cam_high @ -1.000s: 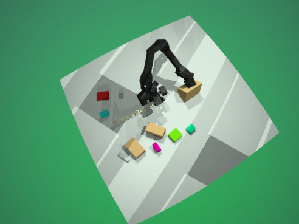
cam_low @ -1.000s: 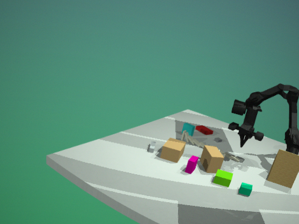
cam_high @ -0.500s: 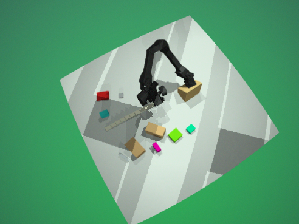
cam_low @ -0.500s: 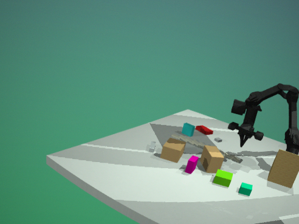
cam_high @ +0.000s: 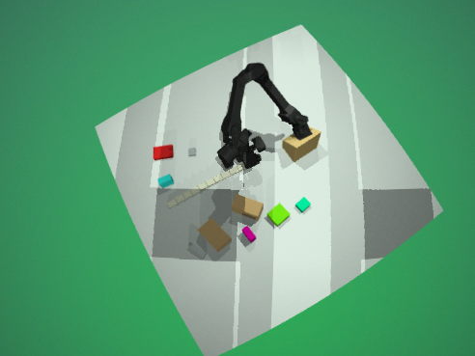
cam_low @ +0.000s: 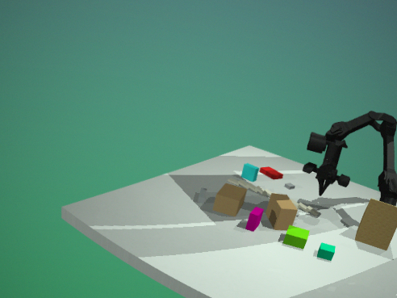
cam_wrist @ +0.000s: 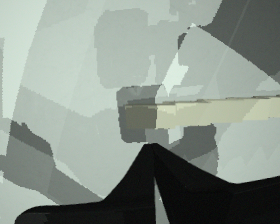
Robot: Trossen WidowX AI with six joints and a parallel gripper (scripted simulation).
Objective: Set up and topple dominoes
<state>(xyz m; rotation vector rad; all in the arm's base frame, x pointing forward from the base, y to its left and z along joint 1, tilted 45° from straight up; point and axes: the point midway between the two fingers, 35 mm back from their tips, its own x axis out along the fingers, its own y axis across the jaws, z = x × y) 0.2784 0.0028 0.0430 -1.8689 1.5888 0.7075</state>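
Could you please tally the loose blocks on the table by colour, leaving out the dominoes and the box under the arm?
Tan: 2
Red: 1
Cyan: 1
Lime green: 1
Mint green: 1
Magenta: 1
Grey: 2
Total: 9

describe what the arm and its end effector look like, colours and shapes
The arm is matte black all over, built of slim, boxy links with rounded joint housings. Round black knobs stick out near the wrist. The end effector has two black fingers tapering to a sharp point. No cables, markings or other colours show.
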